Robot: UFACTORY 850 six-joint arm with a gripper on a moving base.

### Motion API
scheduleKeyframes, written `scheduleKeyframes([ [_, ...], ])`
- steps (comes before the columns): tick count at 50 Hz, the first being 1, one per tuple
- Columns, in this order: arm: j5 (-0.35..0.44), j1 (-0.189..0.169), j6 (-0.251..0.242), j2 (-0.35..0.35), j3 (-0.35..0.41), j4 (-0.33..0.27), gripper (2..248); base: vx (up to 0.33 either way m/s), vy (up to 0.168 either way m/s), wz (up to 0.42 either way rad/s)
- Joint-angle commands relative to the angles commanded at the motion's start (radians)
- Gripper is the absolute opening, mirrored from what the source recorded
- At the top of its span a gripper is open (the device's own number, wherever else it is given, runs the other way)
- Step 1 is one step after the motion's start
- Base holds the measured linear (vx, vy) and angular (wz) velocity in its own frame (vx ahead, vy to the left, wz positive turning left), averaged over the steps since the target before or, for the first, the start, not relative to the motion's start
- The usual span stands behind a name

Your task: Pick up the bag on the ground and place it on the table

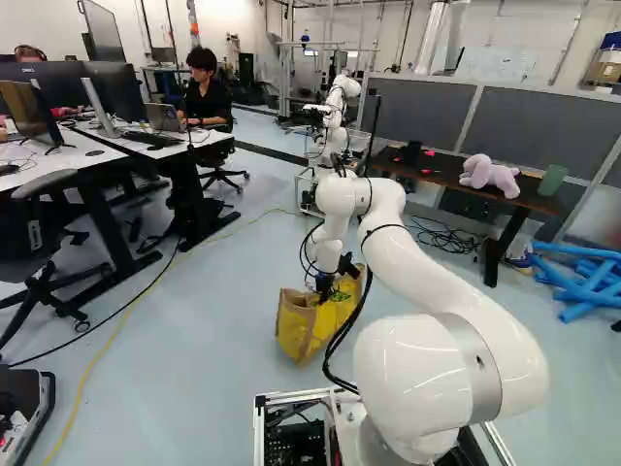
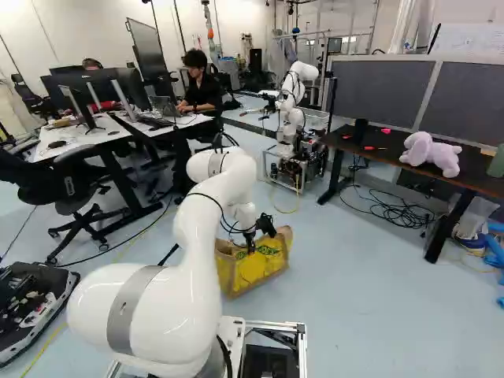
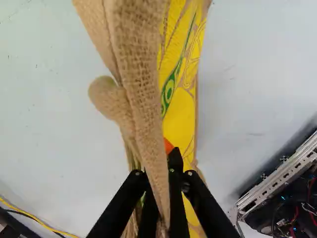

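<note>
Pinching the jute bag [image 2: 252, 272] up top. Could drop it before the table [image 2: 474, 175], far right, from too small a pinch.

Pincer [image 2: 251, 246] apparently touching yellow bag [image 2: 256, 272]; lilac plush [image 2: 431, 154] on dark table [image 2: 477, 182].

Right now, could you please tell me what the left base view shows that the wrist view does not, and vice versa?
Only the left base view shows the dark table and the purple plush toy on it. Only the wrist view shows an orange finger pad, and a burlap fold of the bag held in the gripper. Both show the bag and the gripper.
</note>
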Motion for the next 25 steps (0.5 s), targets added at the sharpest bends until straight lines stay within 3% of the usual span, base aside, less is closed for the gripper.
scheduleKeyframes([
  [25,0.0,-0.001,0.0,0.107,0.127,-0.088,21,0.0,0.0,0.0],
])
